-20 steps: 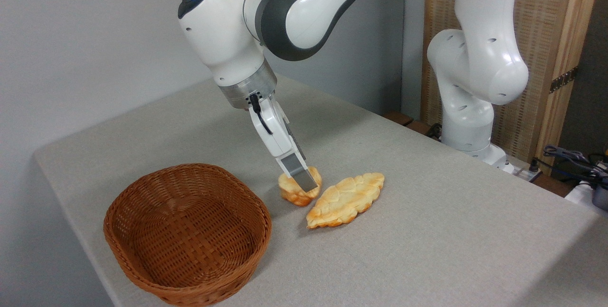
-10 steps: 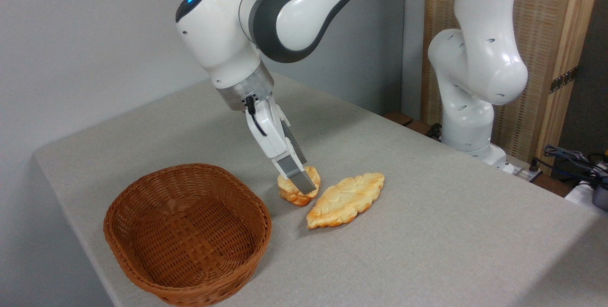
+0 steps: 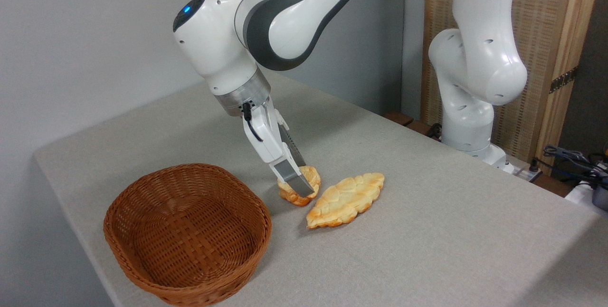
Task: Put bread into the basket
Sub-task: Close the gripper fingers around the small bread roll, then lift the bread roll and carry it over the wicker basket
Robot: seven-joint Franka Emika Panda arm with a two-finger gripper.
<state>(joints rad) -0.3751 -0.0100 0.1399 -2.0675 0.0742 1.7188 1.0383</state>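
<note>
Fingers (image 3: 295, 182) of your gripper (image 3: 299, 179) look open around the bread (image 3: 299, 187), which sits just right of the basket (image 3: 187, 235) and left of the leaf-shaped loaf (image 3: 346, 199); it probably handles light and soft, so squeeze its sides gently.
</note>
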